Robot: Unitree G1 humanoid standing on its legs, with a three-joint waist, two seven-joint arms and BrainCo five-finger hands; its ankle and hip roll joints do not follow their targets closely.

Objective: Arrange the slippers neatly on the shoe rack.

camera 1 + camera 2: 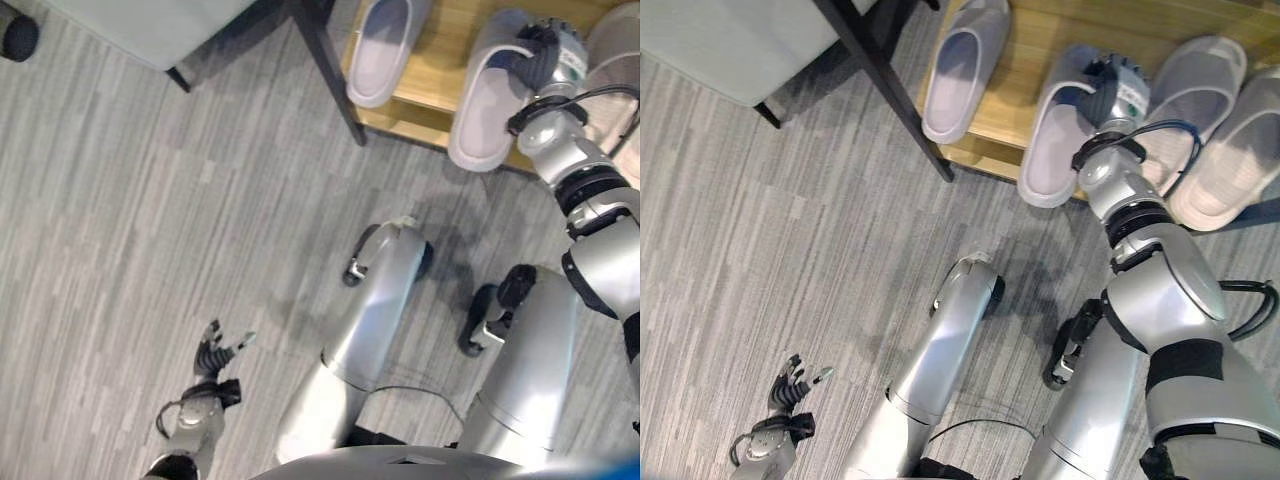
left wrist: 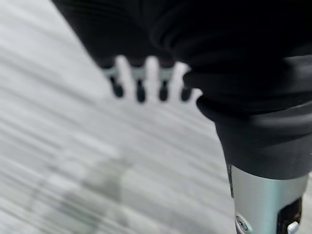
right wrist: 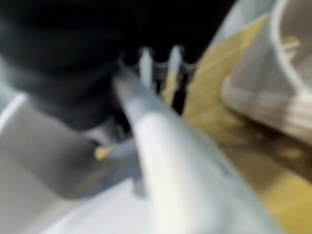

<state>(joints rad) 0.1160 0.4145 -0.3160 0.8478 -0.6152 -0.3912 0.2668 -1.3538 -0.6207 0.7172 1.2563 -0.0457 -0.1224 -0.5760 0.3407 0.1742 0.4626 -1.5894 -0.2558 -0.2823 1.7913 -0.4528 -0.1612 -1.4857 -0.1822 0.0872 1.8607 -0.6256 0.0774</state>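
Gripping a grey slipper by its strap, my right hand sits on top of it, fingers curled round the edge as the right wrist view shows. That slipper lies on the wooden rack with its heel end hanging over the front lip. I see another slipper well to its left on the rack, beside a black leg, and a pair just to the right of my hand. My left hand hangs low over the floor, fingers straight and spread, holding nothing.
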